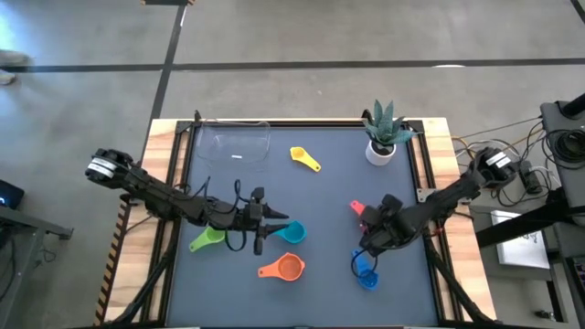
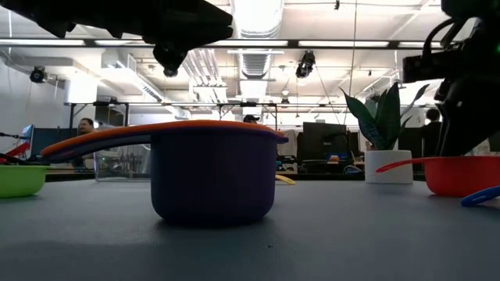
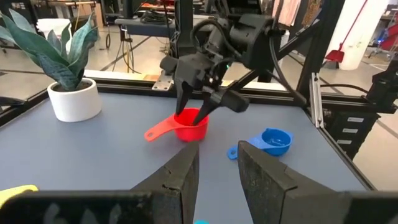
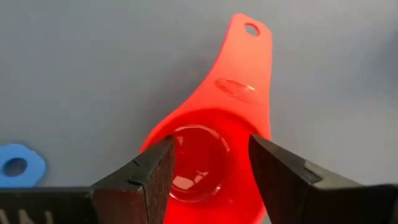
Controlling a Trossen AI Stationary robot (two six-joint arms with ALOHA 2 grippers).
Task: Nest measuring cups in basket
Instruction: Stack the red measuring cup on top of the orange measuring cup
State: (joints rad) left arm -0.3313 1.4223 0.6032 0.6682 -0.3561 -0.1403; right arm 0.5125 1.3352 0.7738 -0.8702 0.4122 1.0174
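My right gripper [image 1: 373, 239] is open and points down over the red cup [image 4: 214, 149]. Its fingers stand on either side of the bowl, and the handle [image 1: 356, 206] points toward the far edge. My left gripper [image 1: 265, 224] is mostly shut and holds nothing, hovering beside the light blue cup [image 1: 292, 232]. The green cup [image 1: 207, 240], the orange cup [image 1: 283, 267], the blue cup [image 1: 366, 274] and the yellow cup [image 1: 304, 158] rest on the mat. In the low view the body under the orange rim [image 2: 211, 183] looks dark purple. The clear basket [image 1: 234, 143] stands at the far left. My right gripper comes at the red cup's bowl [image 4: 199, 162] from above, one finger [image 4: 152, 177] at each side of the rim. Whether they touch it I cannot tell. The cup sits upright on the mat.
A white pot with a spiky plant [image 1: 382, 137] stands at the far right corner. A raised frame rail [image 1: 423, 174] edges the dark mat. Bare mat lies in the middle, between the yellow cup and the two grippers.
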